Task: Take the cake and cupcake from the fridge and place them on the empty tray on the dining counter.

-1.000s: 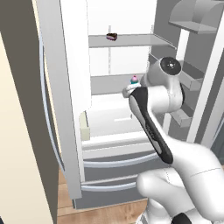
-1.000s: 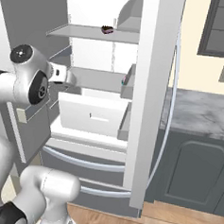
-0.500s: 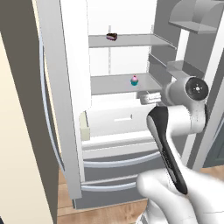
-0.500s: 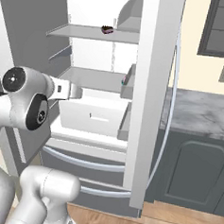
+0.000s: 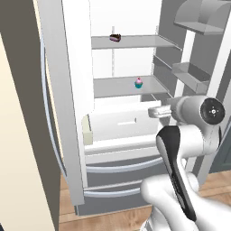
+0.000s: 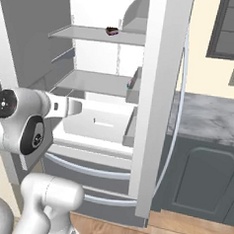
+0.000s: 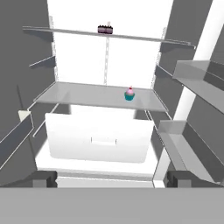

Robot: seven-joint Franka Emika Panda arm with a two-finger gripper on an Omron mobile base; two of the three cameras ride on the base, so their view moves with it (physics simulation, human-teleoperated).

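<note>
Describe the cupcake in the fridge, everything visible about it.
The cupcake is tiny and round, with pink frosting over a teal wrapper. It stands upright on the fridge's middle shelf, toward the right side, alone. Nothing else touches it; the open gripper is well short of it.

Arm is bent at the elbow, forearm level. In the hand view, the pincer (image 7: 107,178) stands wide apart, its fingertips (image 7: 41,179) at 7 and 5 o'clock, holding nothing.
</note>
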